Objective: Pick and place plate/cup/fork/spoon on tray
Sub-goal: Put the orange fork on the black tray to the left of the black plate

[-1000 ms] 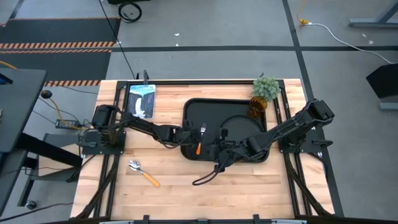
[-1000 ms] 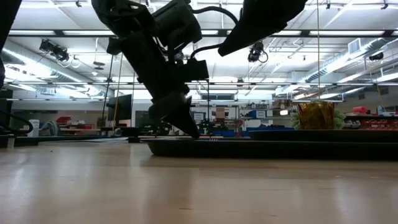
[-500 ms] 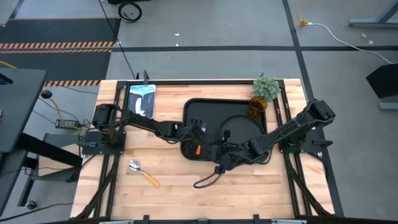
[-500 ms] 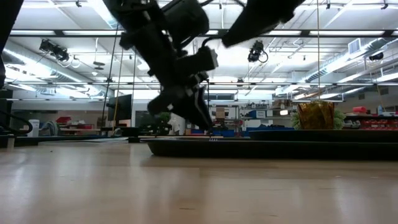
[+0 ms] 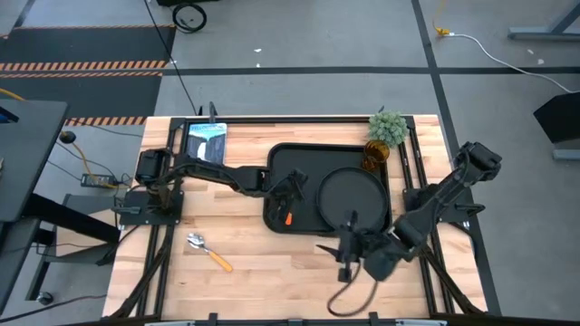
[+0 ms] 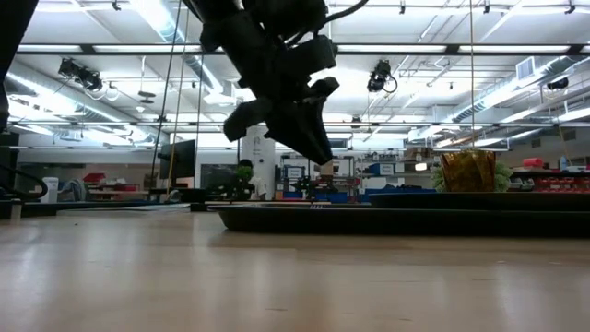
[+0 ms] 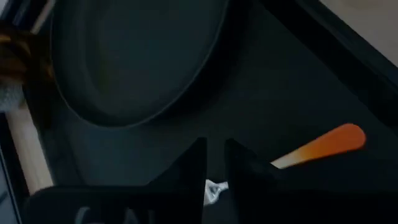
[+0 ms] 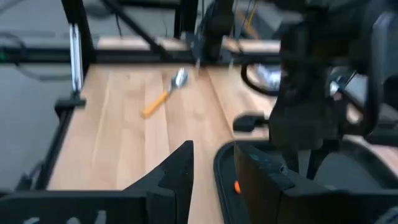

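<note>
We see the right gripper nearest, over the wooden table in front of the large black rectangular tray, fingers slightly parted, empty. Yellow-handled silver spoon lies on the table, front left. Left gripper hovers over the tray, fingers slightly apart, empty, above the orange-handled fork. Round black plate sits on the tray's right half; amber translucent cup at the far right corner.
</note>
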